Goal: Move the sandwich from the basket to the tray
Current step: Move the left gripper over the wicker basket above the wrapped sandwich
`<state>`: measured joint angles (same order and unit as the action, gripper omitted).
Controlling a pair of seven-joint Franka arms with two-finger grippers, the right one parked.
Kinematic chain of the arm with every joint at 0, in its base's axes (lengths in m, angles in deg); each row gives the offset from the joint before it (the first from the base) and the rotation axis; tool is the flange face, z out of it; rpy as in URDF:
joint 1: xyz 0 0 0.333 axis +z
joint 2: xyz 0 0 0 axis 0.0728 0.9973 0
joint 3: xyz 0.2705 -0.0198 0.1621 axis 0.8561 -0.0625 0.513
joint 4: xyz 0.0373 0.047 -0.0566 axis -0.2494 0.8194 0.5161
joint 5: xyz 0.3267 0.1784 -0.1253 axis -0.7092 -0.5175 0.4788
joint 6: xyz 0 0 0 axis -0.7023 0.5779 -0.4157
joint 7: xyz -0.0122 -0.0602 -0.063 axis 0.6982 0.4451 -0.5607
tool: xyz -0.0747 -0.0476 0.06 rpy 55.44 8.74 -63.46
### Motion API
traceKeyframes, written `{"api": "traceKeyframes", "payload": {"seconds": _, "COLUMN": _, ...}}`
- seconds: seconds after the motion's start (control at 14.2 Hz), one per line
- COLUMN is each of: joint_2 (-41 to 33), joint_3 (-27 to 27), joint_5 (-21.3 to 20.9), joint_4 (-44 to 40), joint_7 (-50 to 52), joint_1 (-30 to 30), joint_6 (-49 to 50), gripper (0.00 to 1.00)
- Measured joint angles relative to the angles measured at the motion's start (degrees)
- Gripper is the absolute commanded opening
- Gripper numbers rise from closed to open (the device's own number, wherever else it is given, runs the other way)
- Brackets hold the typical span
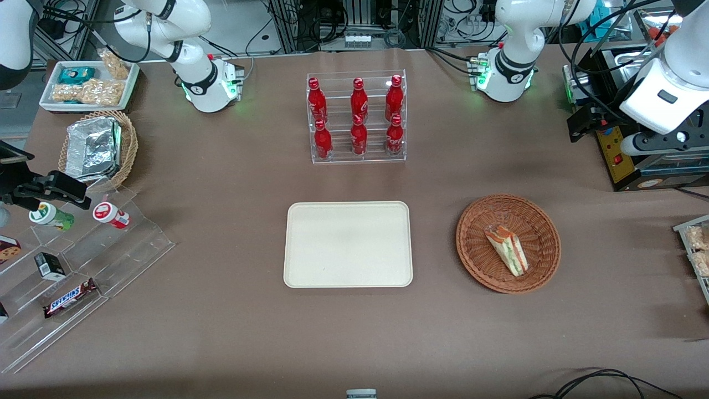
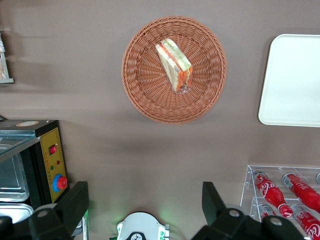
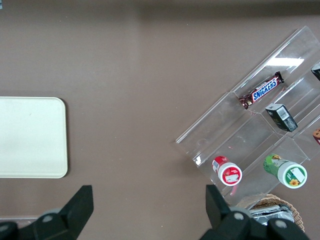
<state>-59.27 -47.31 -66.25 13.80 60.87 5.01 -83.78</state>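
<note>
The sandwich [image 1: 507, 249] [image 2: 174, 64], a white-bread wedge with green and orange-red layers, lies in the round reddish-brown basket [image 1: 476, 221] [image 2: 145, 85]. Beside the basket, toward the parked arm's end, the cream tray [image 1: 348, 244] [image 2: 295, 80] [image 3: 30, 137] lies flat with nothing on it. My gripper [image 1: 584, 121] [image 2: 144, 202] hangs high above the table, farther from the front camera than the basket and near the working arm's end. It is open, its black fingers [image 2: 75, 205] wide apart, and holds nothing.
A clear rack of red bottles [image 1: 357, 119] [image 2: 285, 192] stands farther from the front camera than the tray. A black toaster oven with a yellow control panel [image 1: 615, 147] [image 2: 55, 160] sits well below the gripper, off to its side. A clear snack stand [image 1: 83, 260], foil-filled tan basket [image 1: 99, 147] and white snack tray [image 1: 88, 83] lie toward the parked arm's end.
</note>
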Motion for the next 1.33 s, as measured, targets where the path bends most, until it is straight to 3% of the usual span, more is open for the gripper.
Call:
{"api": "traceKeyframes", "payload": {"seconds": 0.35, "joint_2": -0.22, "joint_3": 0.07, "joint_5": -0.38, "joint_4": 1.36, "joint_7": -2.09, "joint_1": 0.08, "joint_6": -0.66, "gripper": 1.00}}
{"api": "traceKeyframes", "payload": {"seconds": 0.7, "joint_2": 0.07, "joint_3": 0.12, "joint_5": -0.39, "joint_4": 10.16, "joint_7": -1.62, "joint_1": 0.10, "joint_6": -7.31, "gripper": 1.00}}
{"api": "traceKeyframes", "payload": {"seconds": 0.98, "joint_2": 0.88, "joint_3": 0.14, "joint_5": -0.34, "joint_4": 18.16, "joint_7": 4.16, "joint_1": 0.10, "joint_6": -17.00, "gripper": 1.00}}
{"api": "traceKeyframes", "payload": {"seconds": 1.33, "joint_2": 4.92, "joint_3": 0.03, "joint_5": -0.19, "joint_4": 20.18, "joint_7": 7.56, "joint_1": 0.08, "joint_6": -19.26, "gripper": 1.00}}
